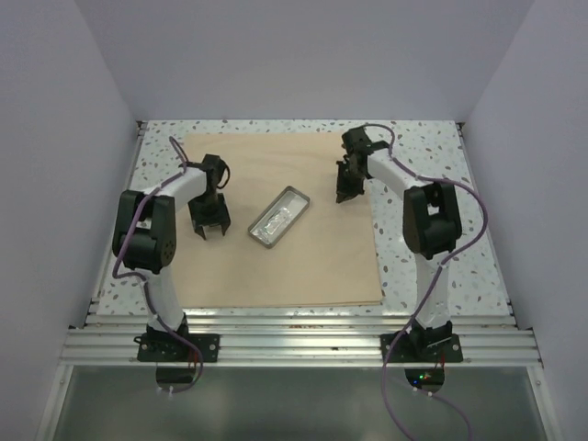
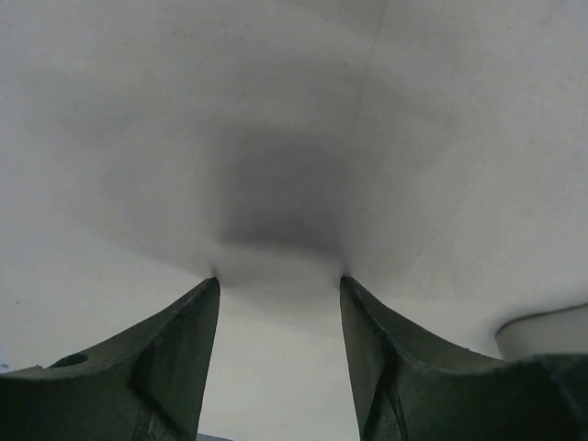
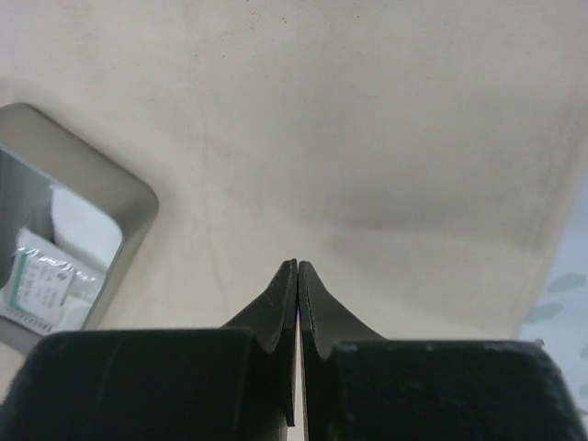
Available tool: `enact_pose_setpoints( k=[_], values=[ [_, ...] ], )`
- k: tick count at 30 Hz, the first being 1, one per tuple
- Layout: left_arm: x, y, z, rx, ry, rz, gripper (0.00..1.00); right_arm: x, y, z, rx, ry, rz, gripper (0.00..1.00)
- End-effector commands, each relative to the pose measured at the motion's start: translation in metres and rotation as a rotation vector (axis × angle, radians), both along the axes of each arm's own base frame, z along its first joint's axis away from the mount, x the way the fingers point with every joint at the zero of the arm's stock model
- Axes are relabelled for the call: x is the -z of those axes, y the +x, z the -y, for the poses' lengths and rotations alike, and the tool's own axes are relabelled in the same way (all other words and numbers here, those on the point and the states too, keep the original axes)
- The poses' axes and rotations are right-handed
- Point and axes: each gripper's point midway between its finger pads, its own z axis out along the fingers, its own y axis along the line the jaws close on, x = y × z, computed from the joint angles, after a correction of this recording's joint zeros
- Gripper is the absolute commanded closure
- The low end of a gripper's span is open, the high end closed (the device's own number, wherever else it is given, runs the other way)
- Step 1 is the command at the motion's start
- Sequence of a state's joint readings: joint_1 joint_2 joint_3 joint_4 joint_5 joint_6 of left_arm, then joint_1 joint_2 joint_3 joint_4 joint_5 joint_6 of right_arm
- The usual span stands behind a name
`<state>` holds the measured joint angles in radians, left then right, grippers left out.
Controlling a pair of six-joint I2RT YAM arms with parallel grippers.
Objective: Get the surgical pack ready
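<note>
White walls are closing in a speckled table (image 1: 432,184) on three sides, and at its near edge an aluminium rail (image 1: 294,344) is carrying the bases of both arms. Just beyond the rail, the surgical pack (image 1: 276,271) is lying spread out as one large flat tan sheet, covering most of the tabletop and reaching almost to the far wall. The left gripper (image 1: 209,230) is hanging over the sheet's left part, pointing down, its jaws standing spread with only bare cloth and their own shadow between them (image 2: 278,280). A pale rounded shape at the lower right edge of the left wrist view is possibly the tray's corner, though it is too blurred to be sure. Near the middle of the sheet, a small metal tray (image 1: 306,204) is sitting at an angle, holding a printed packet (image 3: 41,276). Further back, right of the tray (image 3: 129,197), the right gripper (image 1: 343,196) is pointing down over the cloth, its jaws pressed together on nothing (image 3: 298,266).
</note>
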<state>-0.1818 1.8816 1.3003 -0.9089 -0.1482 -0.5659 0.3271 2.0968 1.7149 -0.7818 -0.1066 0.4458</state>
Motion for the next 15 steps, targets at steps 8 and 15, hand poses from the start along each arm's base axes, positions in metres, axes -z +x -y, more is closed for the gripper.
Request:
enact_pose_setpoints(
  k=[8, 15],
  values=[
    [0.039, 0.043, 0.007, -0.030, 0.001, -0.128, 0.46, 0.075, -0.034, 0.057, 0.095, -0.103, -0.157, 1.00],
    [0.061, 0.094, 0.027, 0.038, -0.078, -0.108, 0.47, 0.087, -0.131, 0.072, 0.236, -0.029, -0.353, 1.00]
  ],
)
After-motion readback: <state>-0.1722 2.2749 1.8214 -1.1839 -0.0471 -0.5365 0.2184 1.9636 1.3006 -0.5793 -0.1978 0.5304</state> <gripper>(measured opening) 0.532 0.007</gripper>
